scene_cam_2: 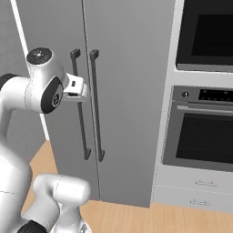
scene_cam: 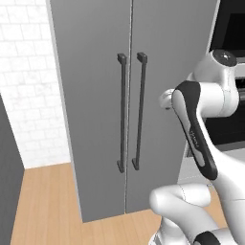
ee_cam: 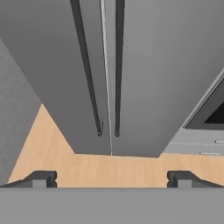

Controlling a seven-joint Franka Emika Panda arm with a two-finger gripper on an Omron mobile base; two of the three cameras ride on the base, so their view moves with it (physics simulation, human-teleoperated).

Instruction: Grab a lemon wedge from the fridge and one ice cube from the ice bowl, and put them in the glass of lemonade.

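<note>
Fridge: the tall grey two-door fridge [scene_cam: 95,95] is seen centre frame, both doors shut, dark bar handles [scene_cam: 122,112] side by side.
Gripper: the two-finger gripper [ee_cam: 112,178] is held wide apart, nothing gripped, at the frame's bottom.
Oven: a black-fronted oven tower [scene_cam_2: 205,123] is seen at right.

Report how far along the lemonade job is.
Done: nothing visible yet; both doors of the fridge are shut. In hand: the gripper is open and empty, facing the door handles without touching them. Left: open the fridge, fetch the wedge and ice, drop both in the glass.
</note>
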